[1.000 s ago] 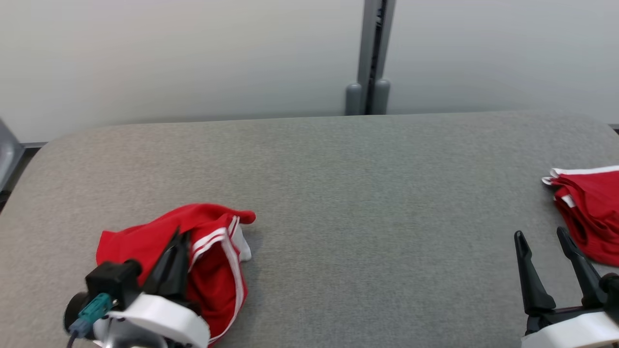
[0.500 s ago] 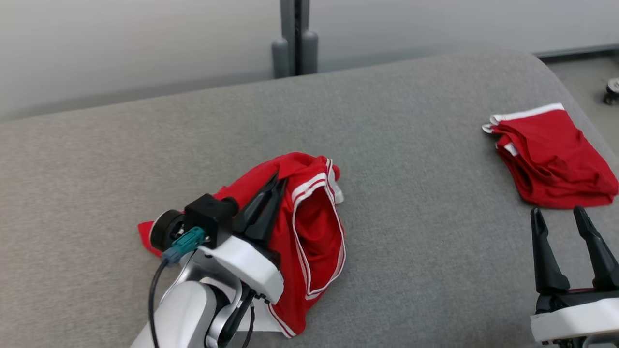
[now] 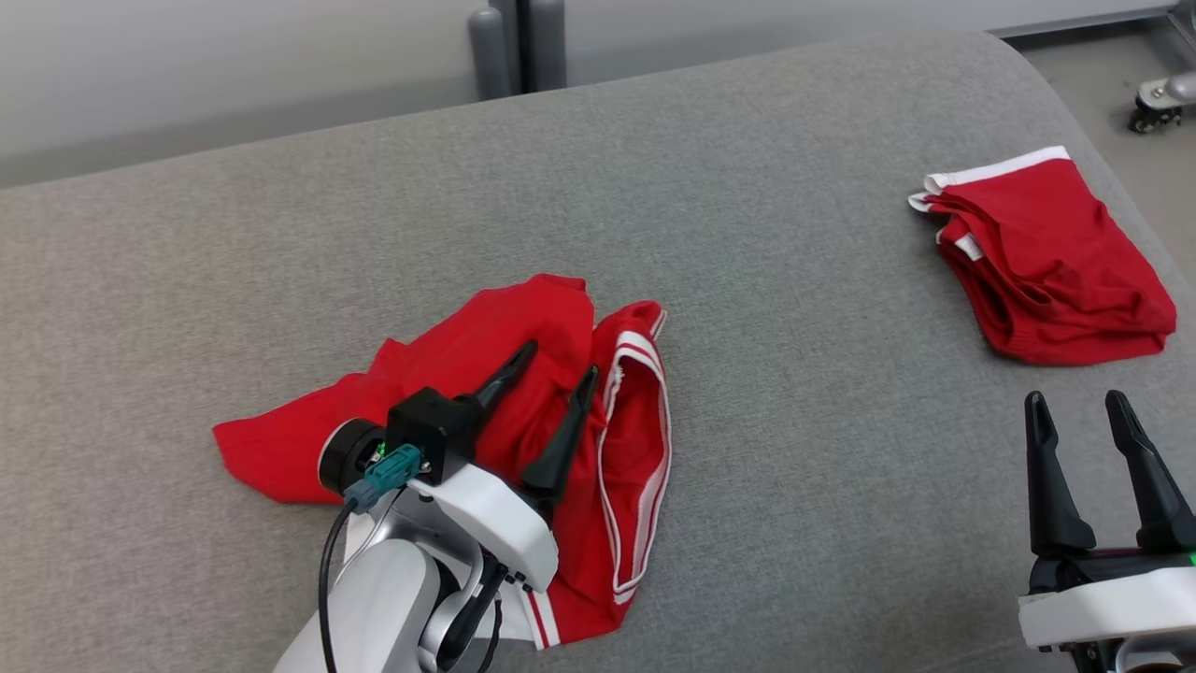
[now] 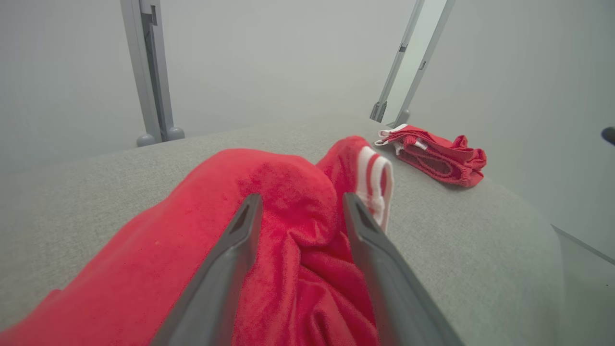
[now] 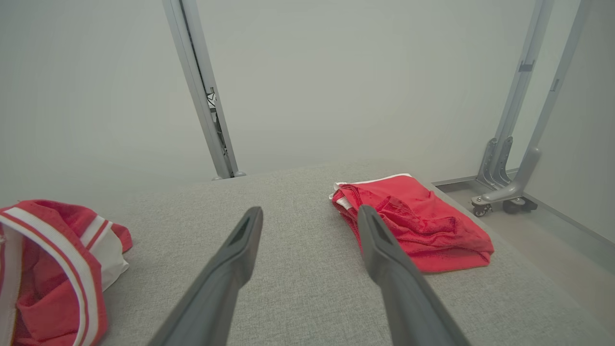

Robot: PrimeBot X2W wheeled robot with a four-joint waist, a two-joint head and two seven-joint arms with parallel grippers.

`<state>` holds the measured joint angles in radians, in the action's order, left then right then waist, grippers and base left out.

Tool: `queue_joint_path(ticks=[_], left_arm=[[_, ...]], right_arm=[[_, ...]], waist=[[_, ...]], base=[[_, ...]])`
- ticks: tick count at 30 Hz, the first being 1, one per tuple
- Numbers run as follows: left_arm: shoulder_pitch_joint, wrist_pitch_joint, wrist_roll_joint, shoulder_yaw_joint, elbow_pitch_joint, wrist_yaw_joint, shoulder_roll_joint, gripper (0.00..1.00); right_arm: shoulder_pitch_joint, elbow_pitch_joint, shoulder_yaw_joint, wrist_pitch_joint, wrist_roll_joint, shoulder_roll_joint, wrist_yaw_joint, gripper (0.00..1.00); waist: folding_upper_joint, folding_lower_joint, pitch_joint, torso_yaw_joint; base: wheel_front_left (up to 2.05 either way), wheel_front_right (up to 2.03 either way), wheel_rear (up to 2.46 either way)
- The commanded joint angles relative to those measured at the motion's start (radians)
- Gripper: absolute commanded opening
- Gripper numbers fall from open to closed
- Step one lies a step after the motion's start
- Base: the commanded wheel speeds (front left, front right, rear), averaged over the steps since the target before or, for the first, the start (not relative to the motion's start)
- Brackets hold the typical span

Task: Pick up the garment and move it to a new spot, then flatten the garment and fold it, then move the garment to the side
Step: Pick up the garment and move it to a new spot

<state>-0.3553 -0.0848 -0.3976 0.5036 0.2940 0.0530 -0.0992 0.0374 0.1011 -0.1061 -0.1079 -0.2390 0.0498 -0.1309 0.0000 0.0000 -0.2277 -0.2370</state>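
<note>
The garment (image 3: 486,336), red shorts with white stripes, lies crumpled on the grey table (image 3: 794,393) left of centre. My left gripper (image 3: 562,359) is open just above it, one finger on either side of a raised fold, gripping nothing. The left wrist view shows the same red cloth (image 4: 269,173) bulging between the spread fingers of that gripper (image 4: 301,197). My right gripper (image 3: 1073,399) stands open and empty near the table's front right. In the right wrist view, the right gripper (image 5: 310,210) points over bare table, with the garment (image 5: 43,269) at the far left.
A second red garment (image 3: 1046,262), folded, lies near the table's right edge, just beyond my right gripper; it is also in the wrist views (image 4: 432,154) (image 5: 423,226). A grey post (image 3: 514,47) stands behind the table. A wheeled frame foot (image 3: 1154,98) is on the floor at the right.
The head camera has swung right and down. My left gripper, shut on the garment before, has opened, and the cloth has dropped and spread flatter. The right gripper stays open.
</note>
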Motion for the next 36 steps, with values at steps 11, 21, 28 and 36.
queue_joint_path(ticks=[11, 21, 28, 36], left_arm=[[0.091, -0.120, -0.042, -0.104, -0.077, -0.066, -0.044, 1.00], [0.217, -0.152, -0.073, -0.227, -0.131, -0.132, -0.134, 1.00], [0.318, -0.129, -0.087, -0.253, -0.181, -0.154, -0.179, 1.00], [0.447, -0.103, -0.096, -0.265, -0.300, -0.197, -0.202, 1.00]], right_arm=[[0.018, 0.003, -0.005, 0.018, 0.029, 0.003, 0.000, 1.00], [0.060, 0.027, -0.008, 0.063, 0.063, 0.004, 0.000, 1.00], [0.091, 0.026, 0.001, 0.085, 0.081, 0.004, 0.000, 1.00], [0.134, 0.048, 0.010, 0.106, 0.087, 0.003, 0.000, 1.00]], waist=[[0.0000, 0.0000, 0.084, 0.121], [0.0000, 0.0000, 0.156, 0.220], [0.0000, 0.0000, 0.203, 0.252], [0.0000, 0.0000, 0.236, 0.263]], base=[[0.00, 0.00, 0.00], [0.00, 0.00, 0.00], [0.00, 0.00, 0.00], [0.00, 0.00, 0.00]])
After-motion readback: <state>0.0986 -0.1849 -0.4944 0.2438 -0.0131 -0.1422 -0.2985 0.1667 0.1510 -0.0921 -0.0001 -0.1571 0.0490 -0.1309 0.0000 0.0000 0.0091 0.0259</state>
